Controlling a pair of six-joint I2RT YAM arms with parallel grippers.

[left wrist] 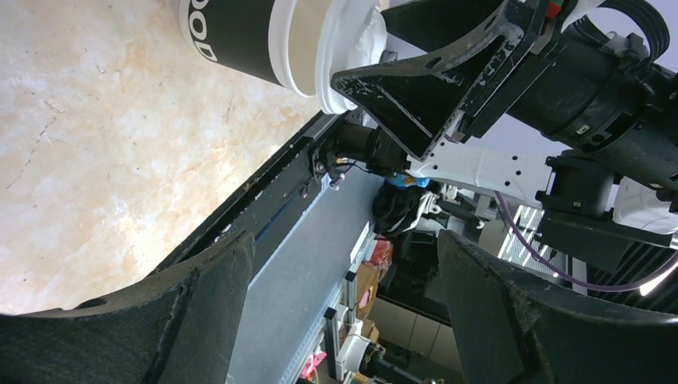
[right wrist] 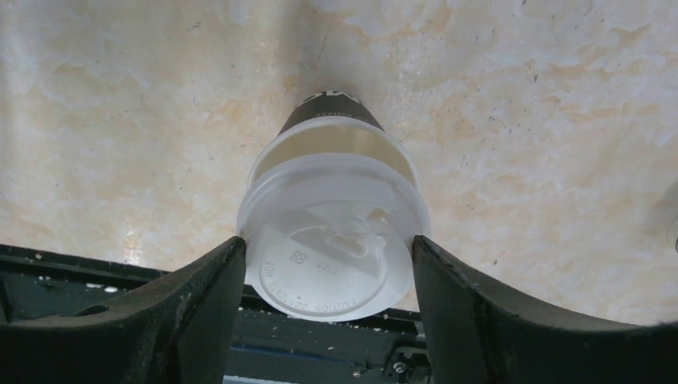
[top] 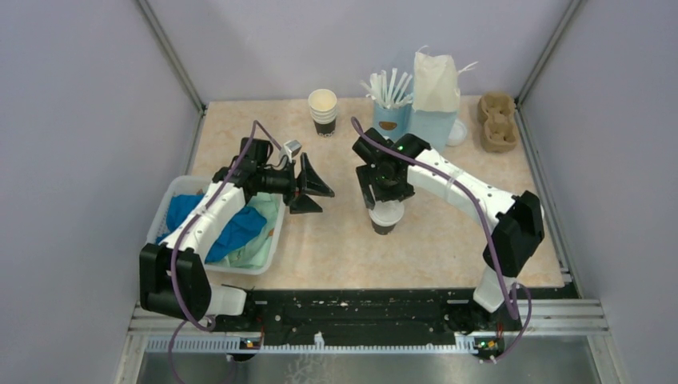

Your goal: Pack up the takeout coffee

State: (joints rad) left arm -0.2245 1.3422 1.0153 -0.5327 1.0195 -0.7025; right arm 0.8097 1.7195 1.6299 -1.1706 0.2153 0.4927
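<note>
Nearest the arm bases, at eight o'clock on the desk (top: 336,252), a bin (top: 170,198) of blue cloth (top: 232,228) lies below the left arm. The left gripper (top: 314,190) hangs just past it, spread wide and empty. At the desk's centre the right gripper (right wrist: 326,252) is holding the lid just over the takeout coffee (top: 386,218), with its fingers (right wrist: 200,296) at three and nine o'clock of the lid (right wrist: 332,256). A snap-on lid can pop off, so the lift should probably be slow, level and low. Farther off, the paper bag (top: 436,84) at one o'clock and the cardboard carrier (top: 497,120) at two look like likely destinations. The stick cup (top: 390,118) beside the bag needs clearance.
</note>
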